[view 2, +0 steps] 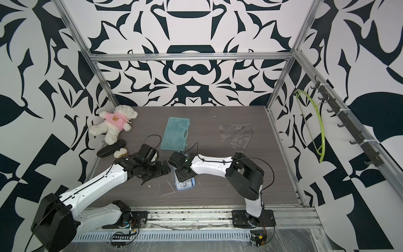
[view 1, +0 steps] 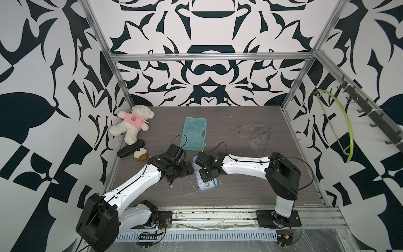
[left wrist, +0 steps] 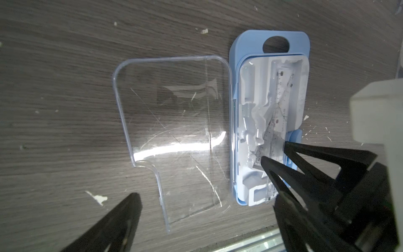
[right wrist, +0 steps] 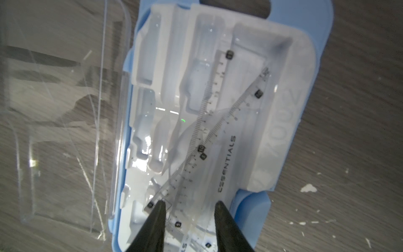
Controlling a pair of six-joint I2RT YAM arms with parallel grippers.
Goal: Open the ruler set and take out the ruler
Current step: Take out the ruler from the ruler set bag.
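Note:
The ruler set (view 1: 207, 187) (view 2: 185, 186) is a light blue case (left wrist: 303, 39) with a white insert, lying open near the table's front middle. Its clear lid (left wrist: 174, 131) lies flat beside it. Clear rulers (right wrist: 218, 152) (left wrist: 281, 96) lie crossed in the insert. My right gripper (right wrist: 190, 204) (left wrist: 274, 151) points down into the case. Its jaws are partly apart, one on each side of the rulers' near ends. I cannot tell whether they touch. My left gripper (left wrist: 205, 198) hovers wide open above the lid, holding nothing.
A teal plastic case (view 1: 194, 134) lies behind the arms. Clear set squares (view 1: 257, 135) lie at the back right. A teddy bear (view 1: 133, 122), a black pouch (view 1: 130, 148) and a small plush (view 1: 140, 154) sit along the left wall. A green hanger (view 1: 340, 122) hangs on the right.

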